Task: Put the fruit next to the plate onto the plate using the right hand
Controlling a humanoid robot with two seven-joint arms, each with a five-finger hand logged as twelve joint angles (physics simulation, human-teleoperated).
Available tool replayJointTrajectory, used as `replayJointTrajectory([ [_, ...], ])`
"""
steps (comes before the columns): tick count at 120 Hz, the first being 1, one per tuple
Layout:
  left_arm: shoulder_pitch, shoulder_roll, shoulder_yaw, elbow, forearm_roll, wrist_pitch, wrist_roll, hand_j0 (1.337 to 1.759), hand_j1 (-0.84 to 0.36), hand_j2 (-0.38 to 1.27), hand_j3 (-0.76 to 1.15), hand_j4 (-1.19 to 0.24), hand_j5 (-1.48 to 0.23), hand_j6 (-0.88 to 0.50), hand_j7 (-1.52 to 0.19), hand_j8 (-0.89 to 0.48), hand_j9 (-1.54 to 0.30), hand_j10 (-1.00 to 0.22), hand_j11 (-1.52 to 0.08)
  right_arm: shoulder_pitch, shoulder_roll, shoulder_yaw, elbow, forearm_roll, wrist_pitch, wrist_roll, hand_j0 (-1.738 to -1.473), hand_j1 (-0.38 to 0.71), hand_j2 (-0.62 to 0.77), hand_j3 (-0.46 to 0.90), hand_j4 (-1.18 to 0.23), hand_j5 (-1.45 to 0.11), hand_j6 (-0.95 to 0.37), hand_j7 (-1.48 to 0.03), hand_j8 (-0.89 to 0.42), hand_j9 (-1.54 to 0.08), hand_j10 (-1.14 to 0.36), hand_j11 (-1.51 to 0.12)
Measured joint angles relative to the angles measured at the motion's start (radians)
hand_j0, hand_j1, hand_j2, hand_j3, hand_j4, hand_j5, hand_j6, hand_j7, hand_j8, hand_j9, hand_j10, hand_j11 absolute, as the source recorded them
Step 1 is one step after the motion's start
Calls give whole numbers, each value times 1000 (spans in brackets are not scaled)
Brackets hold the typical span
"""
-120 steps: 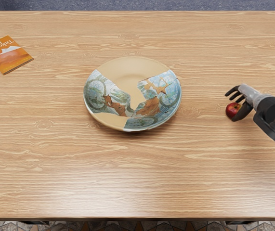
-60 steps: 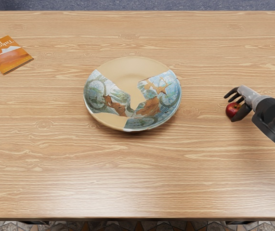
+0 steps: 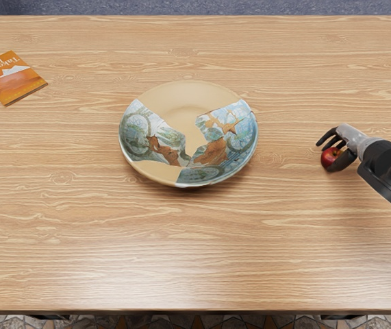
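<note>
Right hand (image 3: 339, 142) curled around apple (image 3: 328, 158) near plate (image 3: 181, 103).

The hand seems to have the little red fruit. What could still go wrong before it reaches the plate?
The right hand curls around the small red apple, which is round and only partly covered, so it might slip out on lifting and roll across the wooden table. The painted ceramic plate has a raised rim; carrying the apple too low could knock it. Released from too high, the apple might roll off the shallow plate.
</note>
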State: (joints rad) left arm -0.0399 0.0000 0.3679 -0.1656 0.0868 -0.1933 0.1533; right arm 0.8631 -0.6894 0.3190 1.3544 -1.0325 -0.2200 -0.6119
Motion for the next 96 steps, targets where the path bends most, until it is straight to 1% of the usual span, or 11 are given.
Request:
replayJointTrajectory([
  [20, 0, 0, 0, 0, 0, 0, 0, 1658, 69, 47, 0, -233, -303, -233, -304, -233, -304, -233, -304, 1, -2, 1, 0, 12, 0, 0, -1654, 243, -47, -1, -527, -675, -470, -677, -377, -680, -519, -679],
  [43, 0, 0, 0, 0, 0, 0, 0, 1658, 69, 47, 0, -233, -303, -233, -303, -233, -304, -233, -304, 8, -11, 14, 5, 52, 0, 1, -1656, 237, 59, 0, -545, -711, -503, -708, -409, -715, -543, -713],
  [58, 0, 0, 0, 0, 0, 0, 0, 1658, 69, 47, 0, -233, -303, -233, -303, -233, -304, -233, -304, 11, -16, 34, 11, 60, 3, 1, -1656, 235, 88, 0, -550, -721, -519, -716, -427, -726, -553, -724],
  [81, 0, 0, 0, 0, 0, 0, 0, 1658, 69, 47, 0, -234, -303, -233, -304, -233, -304, -233, -304, 34, -39, 51, 55, 74, 9, 1, -1657, 242, 115, 0, -563, -735, -517, -732, -424, -737, -555, -736],
  [96, 0, 0, 0, 0, 0, 0, 0, 1658, 69, 47, 0, -233, -303, -233, -304, -233, -304, -233, -304, 64, -43, 53, 90, 77, 13, 1, -1657, 244, 135, 0, -567, -743, -518, -739, -426, -743, -555, -741],
])
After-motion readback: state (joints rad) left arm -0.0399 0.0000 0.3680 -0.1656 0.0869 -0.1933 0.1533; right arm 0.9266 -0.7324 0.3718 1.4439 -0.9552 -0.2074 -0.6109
